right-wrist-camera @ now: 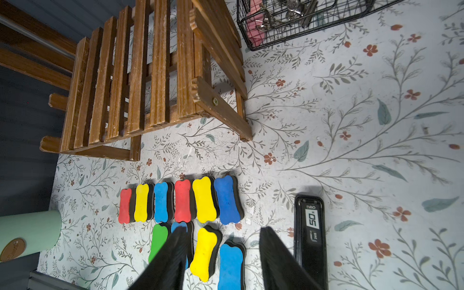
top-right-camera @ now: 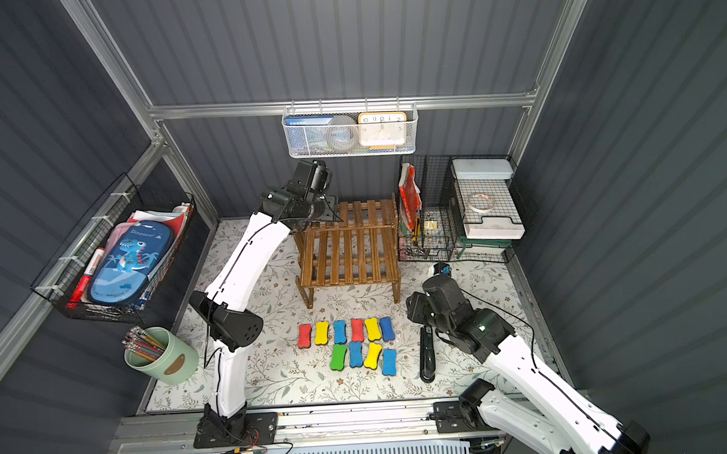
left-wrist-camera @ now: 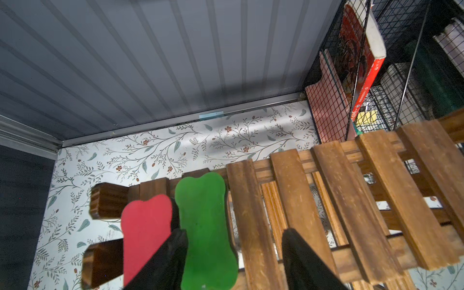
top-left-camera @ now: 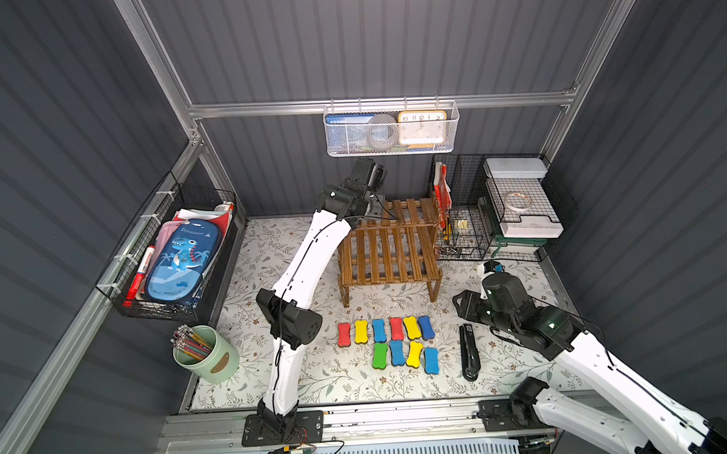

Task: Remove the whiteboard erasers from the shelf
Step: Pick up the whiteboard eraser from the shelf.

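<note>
On shelf, upper tier, left end: red eraser and green eraser lie side by side, touching. Left pincer over that end, jaws parted astride green eraser. One finger at seam between red and green, other over bare slats with a gap to green; not clamped. Ten erasers on desk in front of shelf, in rows of six and four. Stapler front-right of shelf. Right pincer front-right of shelf, above desk, jaws parted, nothing held.
</note>
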`<state>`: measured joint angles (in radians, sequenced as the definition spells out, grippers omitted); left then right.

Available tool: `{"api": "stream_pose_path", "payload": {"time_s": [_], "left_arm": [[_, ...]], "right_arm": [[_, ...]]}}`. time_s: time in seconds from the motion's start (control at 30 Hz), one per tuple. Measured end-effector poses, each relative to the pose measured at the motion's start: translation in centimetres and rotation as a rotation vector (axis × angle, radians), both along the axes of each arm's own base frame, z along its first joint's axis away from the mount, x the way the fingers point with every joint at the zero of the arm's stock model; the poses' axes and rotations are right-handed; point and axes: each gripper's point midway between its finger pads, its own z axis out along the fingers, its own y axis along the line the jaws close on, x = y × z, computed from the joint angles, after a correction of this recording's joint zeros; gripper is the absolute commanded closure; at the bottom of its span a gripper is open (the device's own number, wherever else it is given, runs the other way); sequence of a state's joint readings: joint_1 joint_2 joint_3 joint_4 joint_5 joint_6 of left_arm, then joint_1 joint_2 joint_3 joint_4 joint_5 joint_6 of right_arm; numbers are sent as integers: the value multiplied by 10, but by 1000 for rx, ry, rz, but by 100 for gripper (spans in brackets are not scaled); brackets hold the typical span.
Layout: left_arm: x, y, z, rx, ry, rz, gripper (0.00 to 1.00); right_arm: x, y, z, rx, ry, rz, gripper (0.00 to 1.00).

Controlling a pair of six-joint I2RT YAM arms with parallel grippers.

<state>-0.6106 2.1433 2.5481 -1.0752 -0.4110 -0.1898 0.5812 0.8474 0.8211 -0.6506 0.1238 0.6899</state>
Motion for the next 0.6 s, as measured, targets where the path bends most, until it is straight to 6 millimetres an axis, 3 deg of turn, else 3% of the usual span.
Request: {"api": "stream_pose_path", "payload": {"time_s": [0.23,0.6], "left_arm": [[4,3,-12,30,6,22,36],[7,8,-12,45,-14,48,37]], "right_arm": [[0,-1,0,0,0,-3,49],[1,-2,0,0,0,-9,49]]}}
